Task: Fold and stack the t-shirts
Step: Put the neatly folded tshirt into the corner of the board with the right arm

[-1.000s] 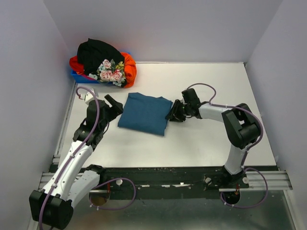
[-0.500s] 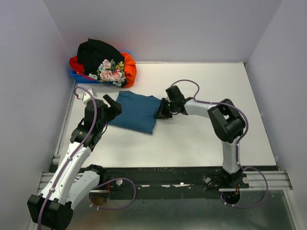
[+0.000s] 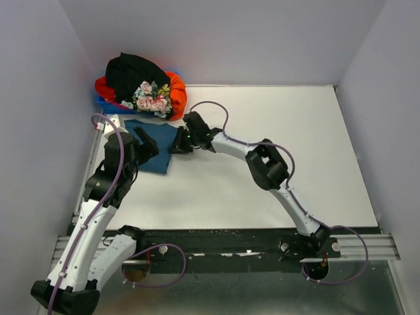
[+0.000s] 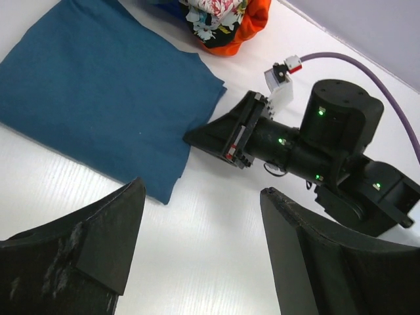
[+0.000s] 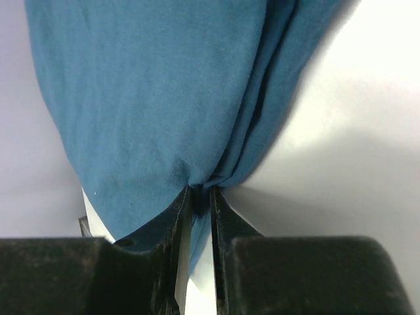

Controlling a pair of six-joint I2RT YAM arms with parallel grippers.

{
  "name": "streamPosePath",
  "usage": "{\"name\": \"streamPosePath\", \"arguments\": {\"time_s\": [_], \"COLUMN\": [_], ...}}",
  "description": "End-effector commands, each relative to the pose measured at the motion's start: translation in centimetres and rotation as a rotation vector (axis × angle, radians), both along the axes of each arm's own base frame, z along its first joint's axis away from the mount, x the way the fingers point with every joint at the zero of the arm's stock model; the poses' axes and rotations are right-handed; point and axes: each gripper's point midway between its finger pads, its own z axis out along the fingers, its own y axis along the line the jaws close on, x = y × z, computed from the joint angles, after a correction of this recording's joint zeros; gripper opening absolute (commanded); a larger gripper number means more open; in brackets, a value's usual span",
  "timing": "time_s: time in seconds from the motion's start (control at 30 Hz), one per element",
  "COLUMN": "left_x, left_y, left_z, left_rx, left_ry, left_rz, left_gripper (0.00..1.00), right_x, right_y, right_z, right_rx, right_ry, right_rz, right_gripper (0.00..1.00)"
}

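The folded teal-blue t-shirt (image 3: pixel 152 146) lies flat on the white table at the left, just in front of the pile. It also shows in the left wrist view (image 4: pixel 98 98) and the right wrist view (image 5: pixel 164 85). My right gripper (image 3: pixel 177 147) is shut on its right edge, the cloth pinched between the fingers (image 5: pixel 200 197). My left gripper (image 3: pixel 146 144) is open and empty, hovering over the shirt's near part; its fingers (image 4: pixel 98 243) frame bare table. A black t-shirt (image 3: pixel 134 73), an orange-red one (image 3: pixel 177 92) and a flowered one (image 3: pixel 151 100) are heaped at the back left.
The heap sits in a small blue bin (image 3: pixel 105 103) by the left wall. The right arm (image 3: pixel 266 164) stretches across the table's middle toward the left. White walls close in the left, back and right sides.
My right gripper has dragged the teal-blue shirt leftward across the table, close to the bin. My left gripper has drawn back left and up with it.
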Motion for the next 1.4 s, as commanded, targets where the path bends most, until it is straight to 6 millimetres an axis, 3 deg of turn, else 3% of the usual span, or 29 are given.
{"name": "streamPosePath", "arguments": {"time_s": [0.0,0.07,0.13,0.23,0.37,0.47,0.57,0.77,0.93,1.07,1.23,1.37], "left_x": [-1.3,-1.6,-2.2,-3.3,-5.4,-7.7,-9.5,-11.6,-12.4,-10.7,-7.8,-6.2], "left_y": [0.7,0.2,0.0,-0.3,-1.2,-2.5,-3.3,-4.4,-4.5,-2.8,-4.4,-6.3], "left_z": [1.6,3.1,5.0,7.9,12.3,15.7,17.5,19.9,20.4,18.7,13.9,9.2], "left_rx": [0.068,0.054,0.035,0.007,-0.063,-0.091,-0.106,-0.139,-0.165,-0.116,-0.088,-0.111], "left_ry": [-0.029,-0.077,-0.131,-0.202,-0.346,-0.473,-0.538,-0.596,-0.640,-0.570,-0.395,-0.254], "left_rz": [-0.033,-0.069,-0.088,-0.119,-0.186,-0.302,-0.374,-0.464,-0.479,-0.359,-0.412,-0.478], "left_gripper": [0.85,0.85,0.91,0.98,0.99,0.99,0.99,0.99,0.99,0.99,0.99,0.99], "right_x": [1.1,1.4,1.7,1.6,0.5,-0.4,-1.2,-3.3,-5.1,-7.1,-10.0,-12.8], "right_y": [3.2,3.9,4.2,3.8,1.3,-0.8,-3.3,-6.3,-8.5,-11.3,-15.0,-18.6], "right_z": [0.6,0.8,1.4,2.4,3.8,6.1,6.9,9.4,10.1,10.5,11.3,13.6], "right_rx": [0.053,0.075,0.088,0.080,0.042,0.044,-0.002,-0.015,-0.021,-0.044,-0.070,-0.071], "right_ry": [-0.036,-0.040,-0.059,-0.085,-0.147,-0.229,-0.289,-0.370,-0.371,-0.380,-0.410,-0.477], "right_rz": [-0.001,0.003,0.001,0.005,-0.001,-0.012,-0.030,-0.005,0.013,0.008,0.014,0.007], "right_gripper": [0.27,0.32,0.39,0.60,0.70,0.77,0.86,0.87,0.87,0.87,0.87,0.88]}}
